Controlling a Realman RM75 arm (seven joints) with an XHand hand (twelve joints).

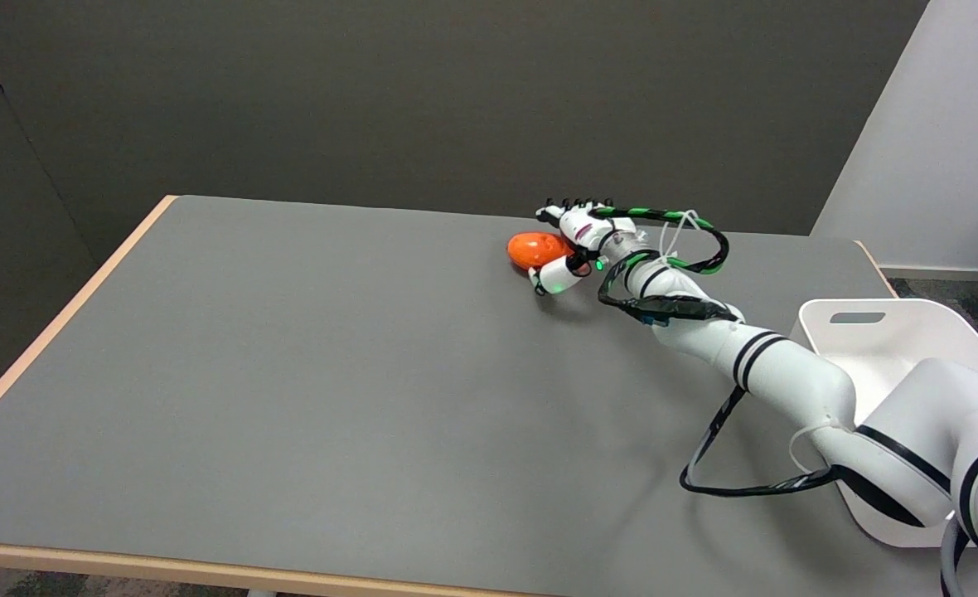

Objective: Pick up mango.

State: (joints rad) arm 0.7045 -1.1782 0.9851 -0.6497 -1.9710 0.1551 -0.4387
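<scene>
Even, soft overhead light — faint shadows under the arm [787,365]; hand [576,240] detail perhaps slightly blurred.

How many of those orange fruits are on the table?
1. The single mango lies on the grey table toward its far edge, right of centre, with the robot's right hand around its right side. The hand could hide little else.

The mango [532,249] lies on the table [290,373] toward its far edge, right of centre. My right hand [576,240] sits just right of it (touching it, as far as I can tell). A bin [887,332] stands at the table's right side, beneath my arm.
</scene>
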